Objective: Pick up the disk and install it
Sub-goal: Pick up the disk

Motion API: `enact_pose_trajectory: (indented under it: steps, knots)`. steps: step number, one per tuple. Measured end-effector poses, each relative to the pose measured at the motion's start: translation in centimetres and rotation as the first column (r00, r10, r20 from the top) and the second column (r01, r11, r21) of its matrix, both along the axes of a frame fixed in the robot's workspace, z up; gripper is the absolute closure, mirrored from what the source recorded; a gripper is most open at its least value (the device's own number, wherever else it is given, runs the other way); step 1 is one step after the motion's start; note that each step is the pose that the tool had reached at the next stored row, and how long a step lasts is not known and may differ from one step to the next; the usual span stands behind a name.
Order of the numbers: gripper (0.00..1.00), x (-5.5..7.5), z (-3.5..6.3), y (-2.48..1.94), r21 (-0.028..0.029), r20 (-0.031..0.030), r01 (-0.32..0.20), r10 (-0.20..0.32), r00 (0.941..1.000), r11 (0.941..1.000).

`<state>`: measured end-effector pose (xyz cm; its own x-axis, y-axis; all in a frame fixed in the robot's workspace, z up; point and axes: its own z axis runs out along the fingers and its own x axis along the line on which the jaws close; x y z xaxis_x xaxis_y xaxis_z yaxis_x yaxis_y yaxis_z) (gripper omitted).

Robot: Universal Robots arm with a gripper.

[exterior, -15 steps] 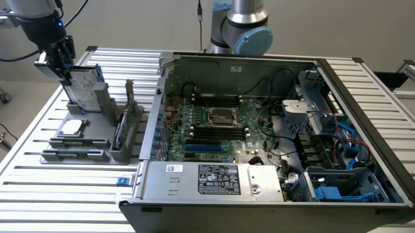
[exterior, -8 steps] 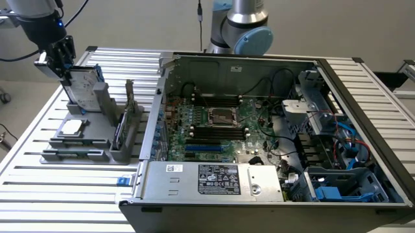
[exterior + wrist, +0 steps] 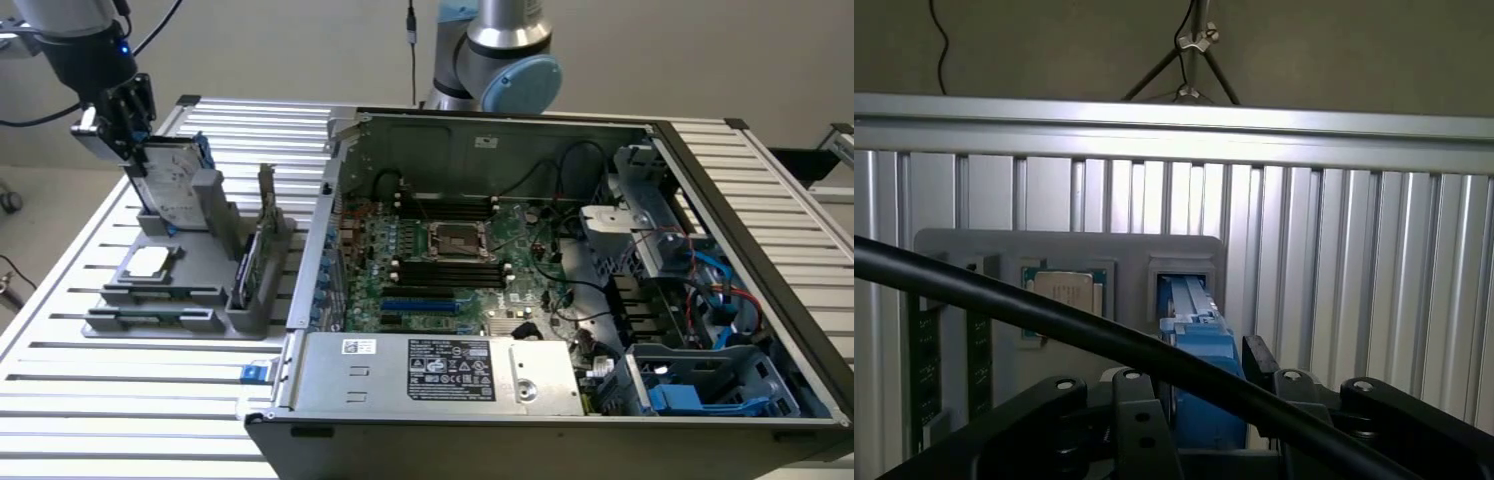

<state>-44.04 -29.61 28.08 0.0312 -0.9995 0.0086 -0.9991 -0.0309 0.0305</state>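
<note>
Disk [image 3: 174,172]: stands on edge in a slot of the grey holder [image 3: 200,250]; its blue carrier faces the wrist view.
Gripper [image 3: 134,140]: at the disk's top edge, jaws clamped on its two blue sides.
Holder: on the slatted table [image 3: 80,400], just beside the open computer case [image 3: 494,140], on the exterior view's left.
Chip [image 3: 147,262]: lies flat in the holder.

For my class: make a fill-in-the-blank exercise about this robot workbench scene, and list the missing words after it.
1. The disk stands ___ in the grey holder.
2. The disk's plastic carrier is coloured ___.
3. The open computer case sits to the exterior view's ___ of the holder.
4. The thing closest to the gripper is the ___.

Missing words: upright; blue; right; disk.
</note>
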Motion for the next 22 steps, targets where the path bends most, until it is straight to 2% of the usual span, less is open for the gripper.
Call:
enact_pose_trajectory:
  steps: [6, 7, 14, 22]
  knots:
    - [0.57, 0.01, 0.0, 0.05, -0.0027, 0.0008, -0.002, 0.002, 1.0, 1.0]
    - [0.64, 0.01, 0.0, 0.05, -0.003, 0.0012, -0.003, 0.003, 1.0, 1.0]
    - [0.67, 0.01, 0.0, 0.05, -0.0037, 0.0023, -0.003, 0.003, 1.0, 1.0]
    - [0.67, 0.01, -0.02, -0.35, -0.0037, 0.0042, -0.003, 0.003, 1.0, 1.0]
